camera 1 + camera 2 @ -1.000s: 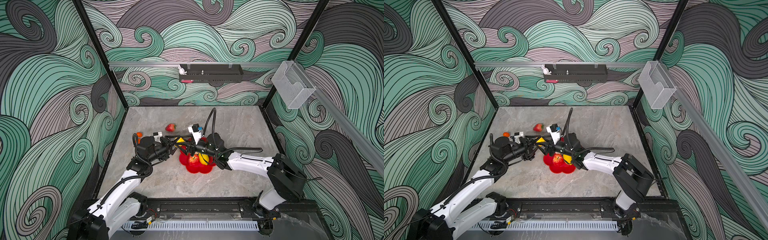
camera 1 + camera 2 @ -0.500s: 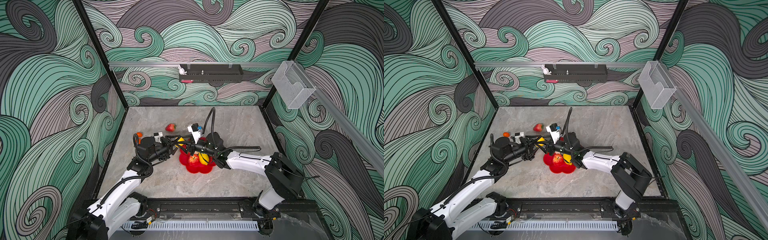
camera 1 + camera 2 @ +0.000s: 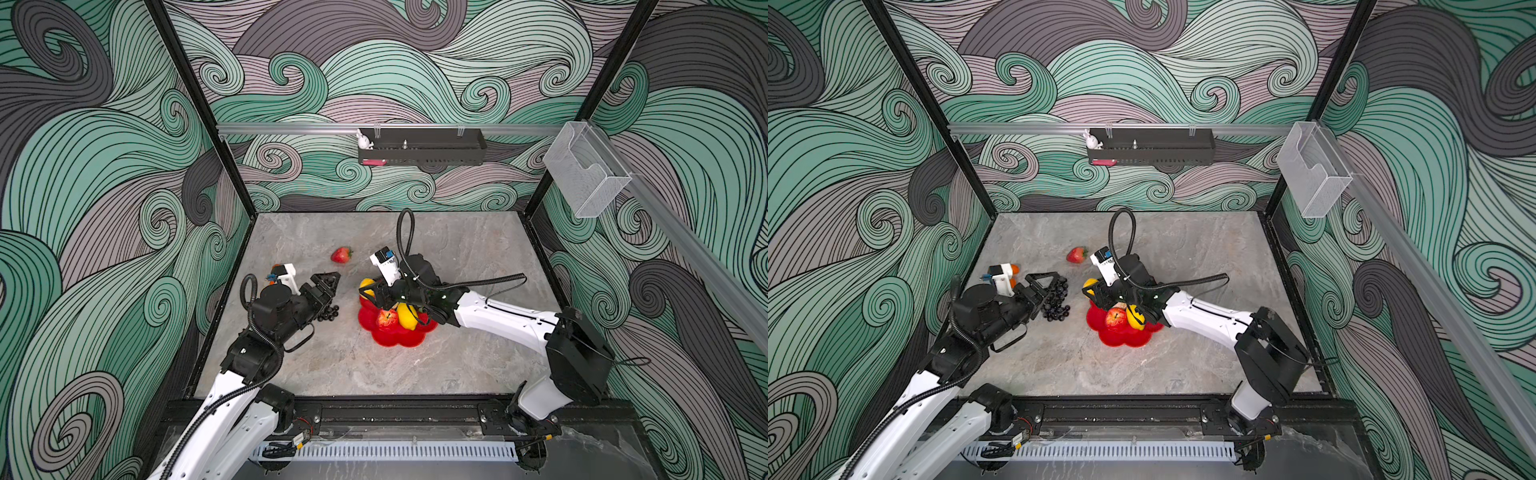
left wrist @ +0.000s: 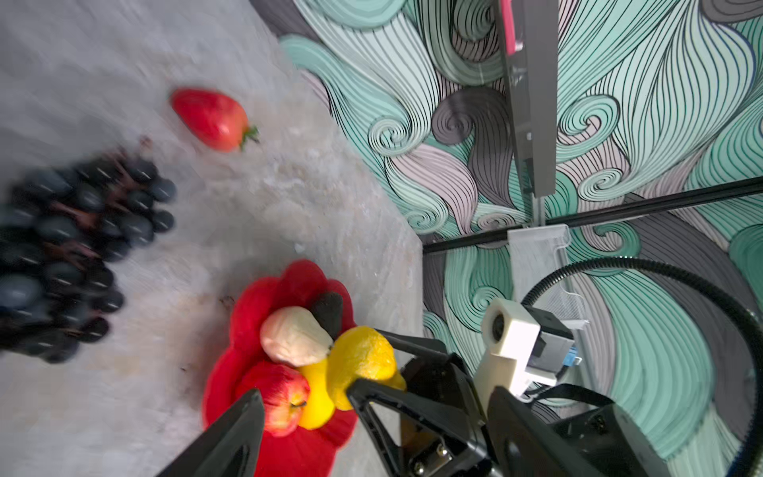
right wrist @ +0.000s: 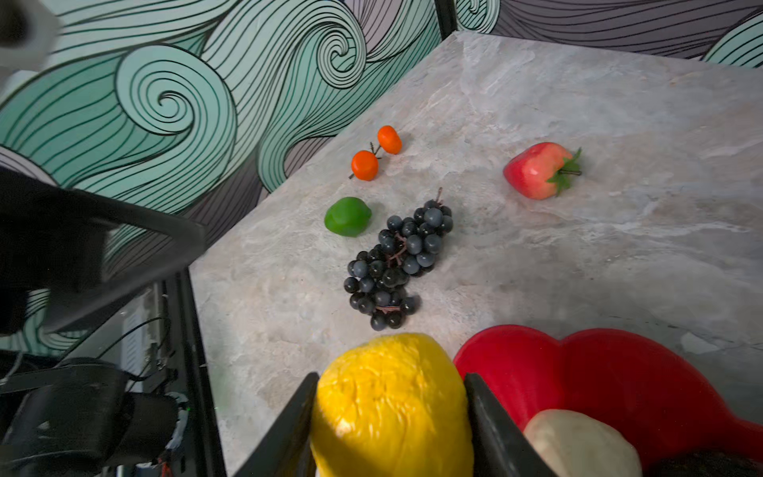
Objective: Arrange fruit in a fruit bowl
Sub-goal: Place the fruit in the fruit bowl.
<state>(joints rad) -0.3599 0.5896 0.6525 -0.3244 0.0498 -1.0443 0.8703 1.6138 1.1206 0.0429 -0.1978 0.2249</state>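
**The right end effector (image 3: 367,291) is clenching a yellow lemon (image 5: 392,409) at the rim of the red flower-shaped fruit bowl (image 3: 400,340).**
The bowl is sitting just beside and below that end effector, holding a red apple (image 3: 386,319), a second lemon (image 3: 407,316), a beige lumpy piece (image 4: 295,336) and a dark piece (image 4: 328,310). The left end effector (image 3: 1045,286) is hanging released and empty, facing the right one across a gap. The dark grape bunch (image 3: 1057,301) is lying on the tabletop (image 3: 457,249) just below it. The strawberry (image 3: 341,254) is lying beyond both. A green lime (image 5: 347,216) and two small oranges (image 5: 365,165) are resting past the grapes.
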